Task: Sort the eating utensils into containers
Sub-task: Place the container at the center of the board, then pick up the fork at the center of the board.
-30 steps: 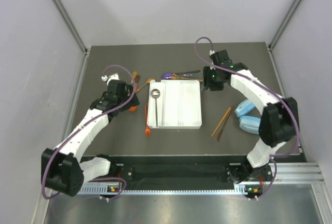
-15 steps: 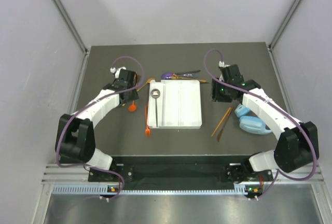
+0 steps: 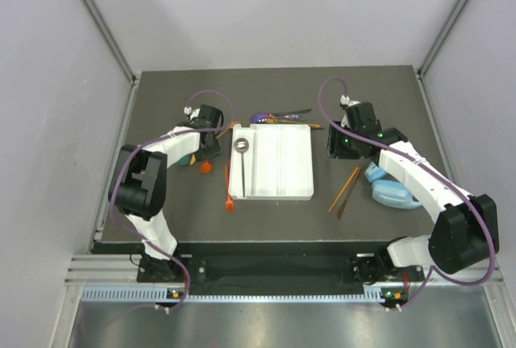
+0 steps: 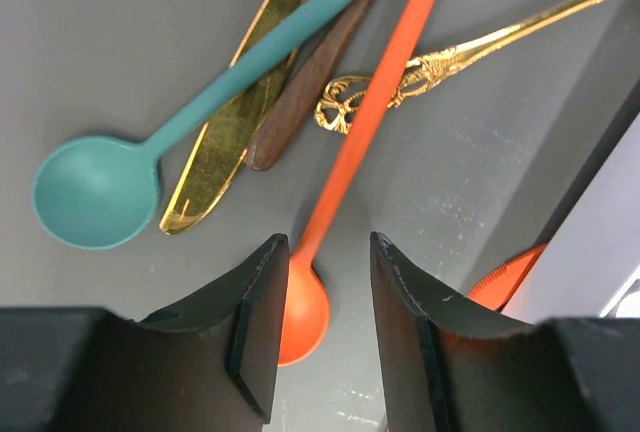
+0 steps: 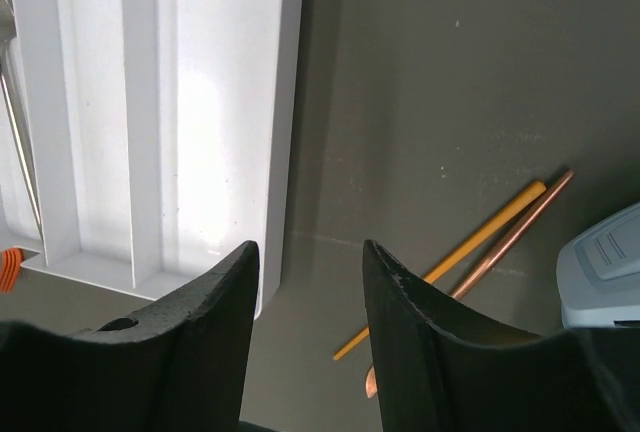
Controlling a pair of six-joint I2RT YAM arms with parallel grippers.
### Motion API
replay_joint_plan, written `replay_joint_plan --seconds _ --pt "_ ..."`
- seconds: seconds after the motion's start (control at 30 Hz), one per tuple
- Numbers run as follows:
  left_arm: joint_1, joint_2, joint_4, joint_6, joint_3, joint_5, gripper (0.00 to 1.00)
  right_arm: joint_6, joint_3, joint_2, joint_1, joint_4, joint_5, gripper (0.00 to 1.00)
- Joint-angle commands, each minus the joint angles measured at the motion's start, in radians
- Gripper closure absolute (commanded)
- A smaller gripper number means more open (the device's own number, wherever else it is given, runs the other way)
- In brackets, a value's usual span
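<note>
In the white tray [image 3: 294,163] I count one silver spoon [image 3: 241,155]; the other utensils [image 3: 278,114] lie on the tabletop [image 3: 363,98]. My left pincer [image 4: 327,252] straddles the orange spoon [image 4: 370,122] left of the tray, jaws parted, no grip yet; bowl nearward, handle slanting away toward the tray's far corner. Right pincer [image 5: 310,262] hangs released, empty.

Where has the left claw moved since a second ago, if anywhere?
Yes. The left gripper has swung rightward and farther back, closer to the far-left corner of the white tray.
</note>
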Motion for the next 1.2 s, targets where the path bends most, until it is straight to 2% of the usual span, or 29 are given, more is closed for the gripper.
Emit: replay_joint_plan --seconds 0.0,0.33,0.37,0.4,0.47,0.53,0.63,0.73,0.87,0.93,1.07,1.17 --pt "0.002 0.000 0.045 -0.003 -0.005 -0.048 0.56 -0.018 -0.008 -0.048 -0.007 0.041 -0.020 0.54" --pt "0.002 0.117 0.062 0.017 0.010 -0.034 0.58 -0.016 -0.010 -0.044 -0.013 0.042 -0.047 0.55" --pt "0.002 0.125 0.070 0.017 0.007 -0.029 0.70 -0.016 -0.011 -0.043 -0.015 0.045 -0.052 0.54" --pt "0.002 0.132 0.071 0.017 0.004 -0.022 0.89 -0.018 -0.010 -0.043 -0.013 0.045 -0.054 0.54" --pt "0.001 0.123 0.077 0.017 -0.010 0.029 1.00 -0.025 -0.013 -0.040 -0.013 0.045 -0.057 0.55" --pt "-0.001 0.068 0.081 0.021 -0.030 0.096 1.00 -0.036 -0.017 -0.038 -0.016 0.052 -0.061 0.55" --pt "-0.001 -0.038 0.026 0.041 -0.044 0.119 1.00 -0.053 -0.042 -0.046 -0.013 0.079 -0.066 0.56" --pt "-0.001 -0.151 -0.057 0.066 -0.013 0.112 1.00 -0.062 -0.065 -0.032 -0.015 0.101 -0.098 0.57" --pt "-0.002 -0.337 -0.083 0.132 0.063 0.194 1.00 -0.071 -0.074 0.015 -0.015 0.134 -0.169 0.57" --pt "-0.013 -0.362 -0.116 0.197 0.109 0.224 1.00 -0.084 -0.066 0.023 -0.015 0.137 -0.175 0.58" --pt "-0.088 -0.299 -0.307 0.337 0.273 0.271 1.00 -0.134 -0.018 0.038 -0.015 0.141 -0.172 0.57" --pt "-0.168 -0.268 -0.346 0.397 0.282 0.238 1.00 -0.159 0.041 0.060 -0.016 0.139 -0.163 0.56"
